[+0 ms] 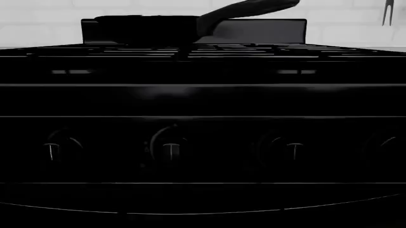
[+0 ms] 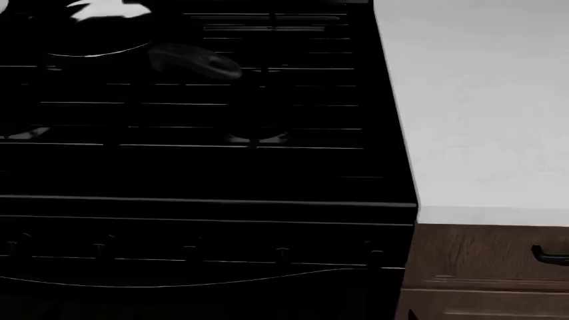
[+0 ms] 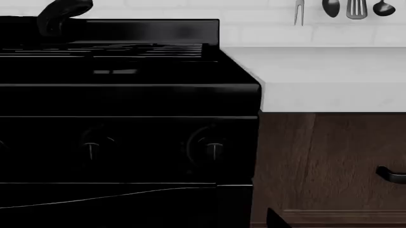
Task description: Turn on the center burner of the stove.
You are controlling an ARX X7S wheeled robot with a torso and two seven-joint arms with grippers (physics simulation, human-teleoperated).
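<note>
All three views are sharp, flat renders with no blur or bending at the edges. The stove [image 2: 204, 167] is so dark that its body nearly merges into one black mass; only thin pale highlights trace its grate bars, panel edges and knobs [image 1: 170, 149]. Beside the stove, the white countertop [image 2: 480, 107] is evenly and softly lit, without glare. A dull sheen shows on the pan handle [image 2: 191, 61] above the stove's grates.
</note>
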